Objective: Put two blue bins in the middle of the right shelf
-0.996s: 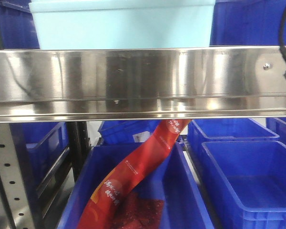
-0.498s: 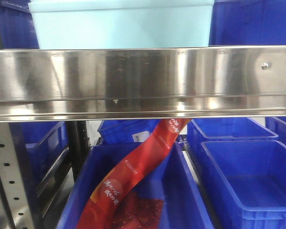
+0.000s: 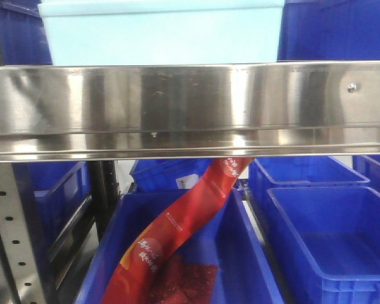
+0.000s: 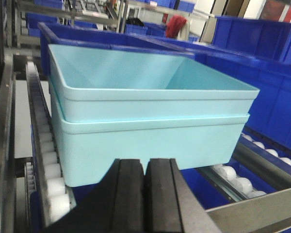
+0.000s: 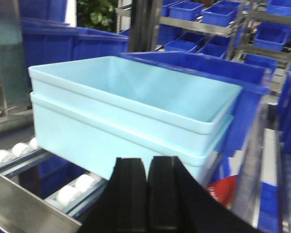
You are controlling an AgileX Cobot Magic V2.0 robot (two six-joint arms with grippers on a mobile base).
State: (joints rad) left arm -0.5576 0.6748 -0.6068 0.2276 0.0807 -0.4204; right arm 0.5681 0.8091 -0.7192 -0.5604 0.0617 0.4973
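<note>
Bins (image 4: 150, 121): two pale blue tubs, nested, sat on roller shelf (image 4: 43, 160).
Left claw (image 4: 146, 194): clenched, empty, before the bins.
Right claw (image 5: 148, 191): likewise.
Handling: probably stiff, light, slick; grip opposite rims.

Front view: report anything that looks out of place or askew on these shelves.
One oddity: a red printed strip hangs diagonally from behind the steel shelf rail down into the dark blue bin below, draped rather than stowed. The stacked light blue bins on the shelf above sit level and nested.
</note>
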